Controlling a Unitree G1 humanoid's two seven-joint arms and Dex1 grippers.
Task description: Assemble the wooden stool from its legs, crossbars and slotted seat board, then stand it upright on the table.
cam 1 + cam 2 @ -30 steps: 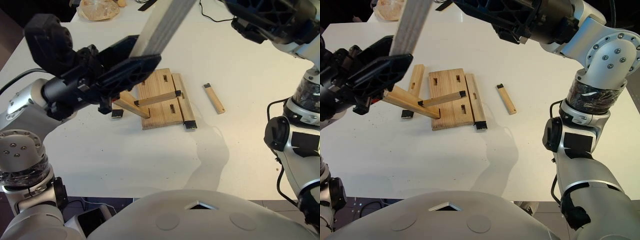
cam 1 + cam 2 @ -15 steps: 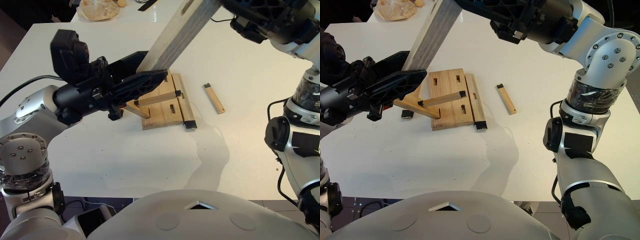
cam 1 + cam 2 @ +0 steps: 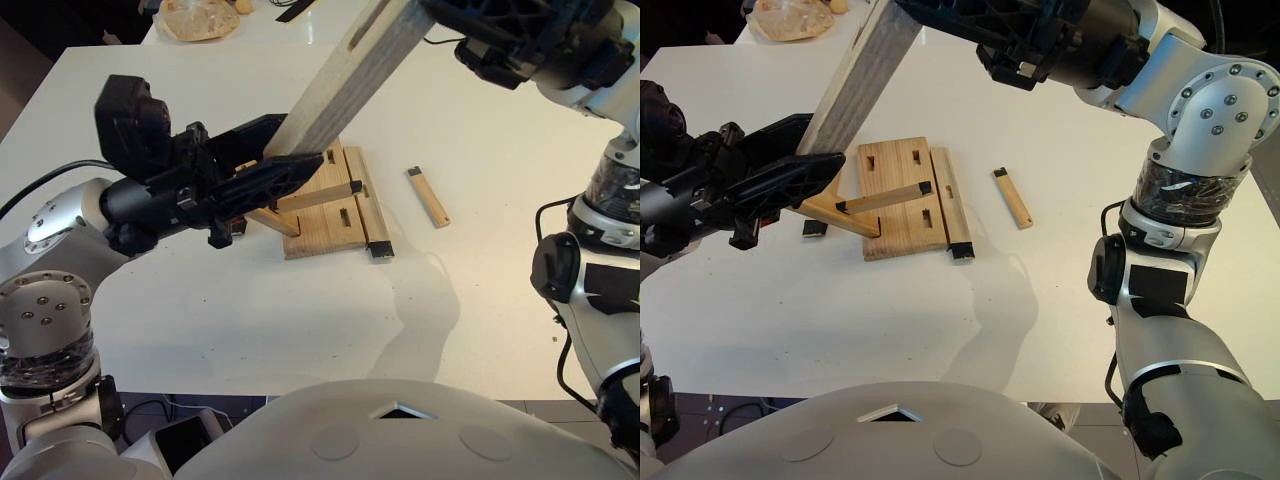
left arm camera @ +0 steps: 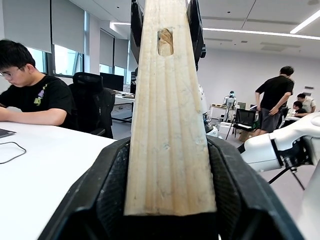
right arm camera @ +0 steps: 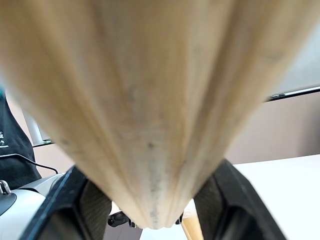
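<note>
White table [image 3: 300, 310], near edge bare. Left gripper [image 3: 285, 152] sits high over the table's left half, both fingers pressed on the lower end of the long leg [image 3: 350, 75]; left wrist view shows the leg [image 4: 170, 125] seated between the two black fingers [image 4: 107, 195], a slot cut in its face higher up. Leg is off the table, slanting up and away to the right. Below and just behind the left gripper: a second leg [image 3: 830, 212] standing upright, with a crossbar [image 3: 885, 197] joined to it and reaching over the slotted seat board [image 3: 320, 215]. Seat board flat on the table, slots facing up. A third leg [image 3: 368, 205] lies flat against the board's right edge, black cap at its near end. A short crossbar [image 3: 429, 196] lies alone, well apart to the right. Farther back and high up, right gripper [image 3: 980, 30] pinches the long leg's upper end. Crumpled bag [image 3: 198, 17] at the far edge
</note>
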